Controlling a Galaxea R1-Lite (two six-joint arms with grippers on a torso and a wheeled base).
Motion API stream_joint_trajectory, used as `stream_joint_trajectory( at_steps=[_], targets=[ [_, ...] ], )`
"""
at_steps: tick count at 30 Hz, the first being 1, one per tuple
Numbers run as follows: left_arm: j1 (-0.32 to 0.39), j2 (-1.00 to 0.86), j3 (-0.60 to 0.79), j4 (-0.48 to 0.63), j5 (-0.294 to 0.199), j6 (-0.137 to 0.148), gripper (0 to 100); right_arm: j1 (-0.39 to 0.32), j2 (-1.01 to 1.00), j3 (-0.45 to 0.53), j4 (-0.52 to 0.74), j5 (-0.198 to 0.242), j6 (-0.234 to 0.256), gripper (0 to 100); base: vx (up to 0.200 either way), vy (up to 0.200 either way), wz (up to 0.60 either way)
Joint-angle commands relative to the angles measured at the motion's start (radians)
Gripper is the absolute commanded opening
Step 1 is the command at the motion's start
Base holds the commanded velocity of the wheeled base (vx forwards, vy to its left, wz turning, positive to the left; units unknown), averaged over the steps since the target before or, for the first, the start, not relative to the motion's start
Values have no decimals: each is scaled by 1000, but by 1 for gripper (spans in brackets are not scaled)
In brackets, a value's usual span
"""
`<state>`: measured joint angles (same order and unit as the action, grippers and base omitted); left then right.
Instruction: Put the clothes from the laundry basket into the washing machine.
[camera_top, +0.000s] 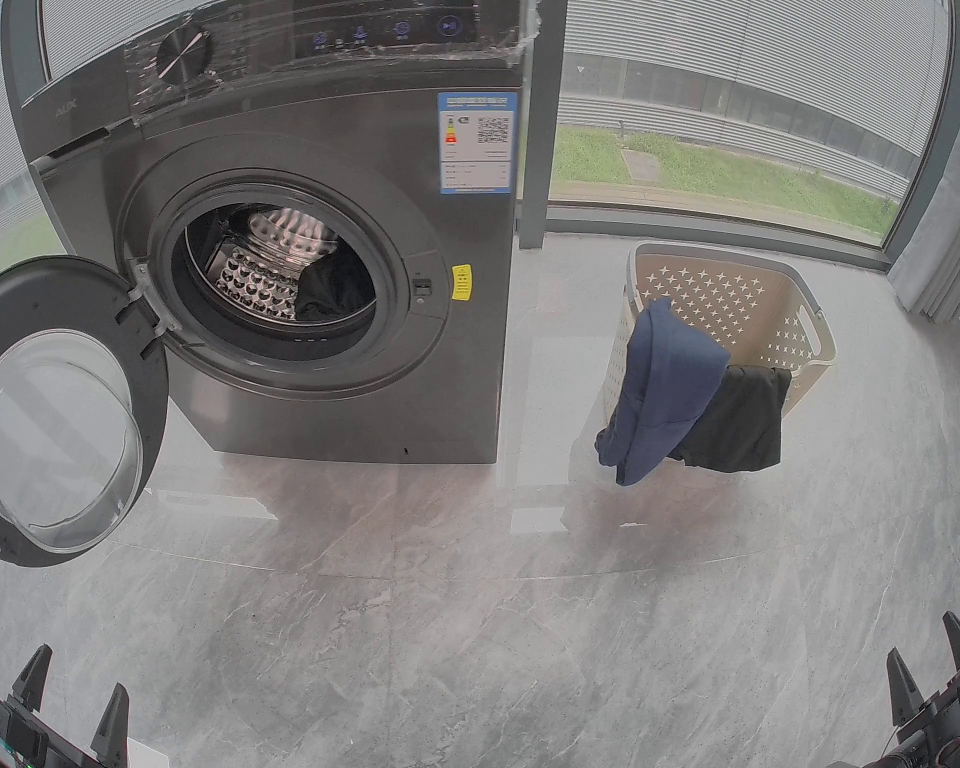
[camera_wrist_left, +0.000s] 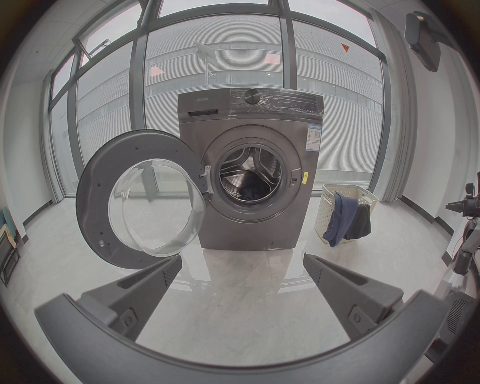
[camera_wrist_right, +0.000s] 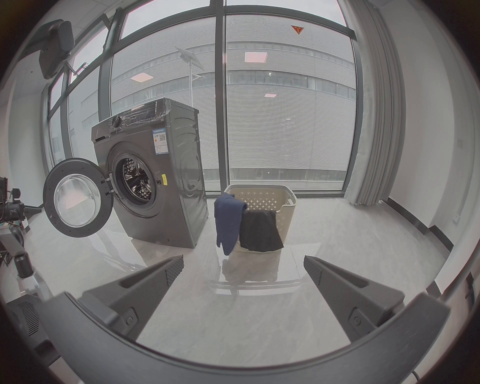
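Note:
The grey washing machine (camera_top: 300, 230) stands at the back left with its round door (camera_top: 70, 420) swung open to the left. A dark garment (camera_top: 335, 285) lies inside the drum. To its right stands the beige laundry basket (camera_top: 760, 300). A blue garment (camera_top: 665, 390) and a black garment (camera_top: 740, 420) hang over the basket's front rim. My left gripper (camera_top: 70, 695) is low at the near left, open and holding nothing. My right gripper (camera_top: 925, 665) is at the near right corner, also open, far from the basket (camera_wrist_right: 262, 200).
The marble floor (camera_top: 480, 600) stretches wide and bare between me and the machine. Tall windows (camera_top: 740, 120) run behind the basket, with a curtain (camera_top: 935, 250) at the far right. The open door (camera_wrist_left: 142, 200) juts out into the floor space on the left.

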<state>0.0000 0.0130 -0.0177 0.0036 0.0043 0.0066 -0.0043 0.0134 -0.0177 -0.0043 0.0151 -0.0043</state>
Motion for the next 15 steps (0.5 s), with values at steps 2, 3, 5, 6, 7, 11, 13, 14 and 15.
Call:
stream_joint_trajectory(
  at_steps=[2,3,5,6,7,11,13,14,15],
  targets=[
    [-2,-8,18,-1,0,-4,100,0,-13,18,0,0,0,100,100,0,0],
    [-2,-8,18,-1,0,-2,100,0,-13,18,0,0,0,100,200,0,0],
    [-2,-8,18,-1,0,-5,100,0,-13,18,0,0,0,100,200,0,0],
    [-2,-8,18,-1,0,-7,100,0,-13,18,0,0,0,100,200,0,0],
    [-2,-8,18,-1,2,-13,100,0,-13,18,0,0,0,100,200,0,0],
    [-2,-8,18,-1,2,-14,100,0,-13,18,0,0,0,100,200,0,0],
    [-2,-8,16,-1,-3,-20,100,0,-13,18,0,0,0,100,200,0,0],
    [-2,-8,16,-1,-3,-23,100,0,-13,18,1,0,0,100,0,0,0],
    [-2,-8,16,-1,-1,-23,100,0,-13,18,0,0,0,100,0,0,0]
  ],
)
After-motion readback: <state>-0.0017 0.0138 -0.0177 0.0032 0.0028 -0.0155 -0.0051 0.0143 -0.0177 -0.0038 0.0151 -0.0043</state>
